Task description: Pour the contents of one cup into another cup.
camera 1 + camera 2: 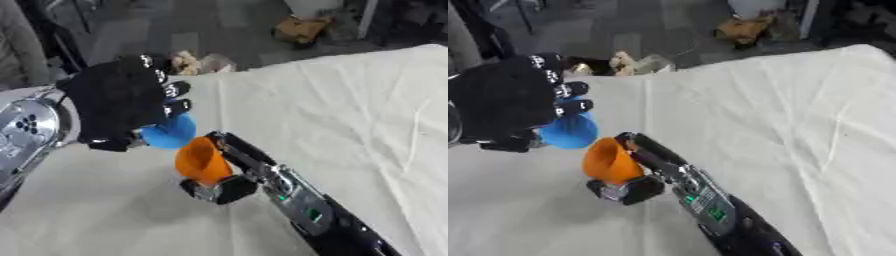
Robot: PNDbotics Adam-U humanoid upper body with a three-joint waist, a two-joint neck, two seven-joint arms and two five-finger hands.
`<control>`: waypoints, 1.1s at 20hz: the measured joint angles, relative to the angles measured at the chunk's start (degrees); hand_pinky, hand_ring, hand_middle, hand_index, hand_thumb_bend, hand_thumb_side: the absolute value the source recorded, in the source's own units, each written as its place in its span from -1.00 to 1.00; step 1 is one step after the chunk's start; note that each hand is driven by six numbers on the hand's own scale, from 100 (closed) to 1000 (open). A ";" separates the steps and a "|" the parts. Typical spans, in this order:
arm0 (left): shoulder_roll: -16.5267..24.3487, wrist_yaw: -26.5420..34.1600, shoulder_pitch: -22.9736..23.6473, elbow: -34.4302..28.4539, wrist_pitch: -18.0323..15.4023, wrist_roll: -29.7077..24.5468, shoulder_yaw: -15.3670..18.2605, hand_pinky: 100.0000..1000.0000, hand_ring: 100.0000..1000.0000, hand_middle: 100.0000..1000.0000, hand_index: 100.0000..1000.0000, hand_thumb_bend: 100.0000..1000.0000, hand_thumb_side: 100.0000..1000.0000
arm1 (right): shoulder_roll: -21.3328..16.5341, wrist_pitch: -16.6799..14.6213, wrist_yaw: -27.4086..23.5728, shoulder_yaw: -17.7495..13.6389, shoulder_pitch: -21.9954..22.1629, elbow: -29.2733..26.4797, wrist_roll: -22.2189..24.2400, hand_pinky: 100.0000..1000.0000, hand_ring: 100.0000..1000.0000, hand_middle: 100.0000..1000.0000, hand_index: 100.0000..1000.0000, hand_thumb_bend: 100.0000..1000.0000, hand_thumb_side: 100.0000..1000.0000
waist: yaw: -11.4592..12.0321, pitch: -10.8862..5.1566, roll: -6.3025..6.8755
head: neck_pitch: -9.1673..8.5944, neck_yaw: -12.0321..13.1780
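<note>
My left hand [118, 100] comes in from the left and is curled round a blue cup [171, 132], which it holds tilted above the table with its lower part showing below the fingers. Right beside it, lower and to the right, my right hand [229, 172] is curled round an orange cup [201, 162], held off the cloth with its open mouth facing up and left toward the blue cup. The two cups nearly touch. The inside of the blue cup is hidden by my left hand.
A white wrinkled cloth [350, 115] covers the table, with wide bare cloth to the right. Beyond the far table edge lie small beige objects [197, 62] and a brown item [302, 29] on the grey floor.
</note>
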 measured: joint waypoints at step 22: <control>0.41 -13.38 -0.02 -0.67 -1.48 7.42 -1.85 0.04 -1.00 -0.80 -0.18 -1.00 -0.61 | 0.00 0.14 0.01 0.00 0.41 0.00 -0.14 0.38 -0.31 -0.65 0.03 -1.00 -0.33 | -0.09 -0.14 0.19 | -0.08 -0.05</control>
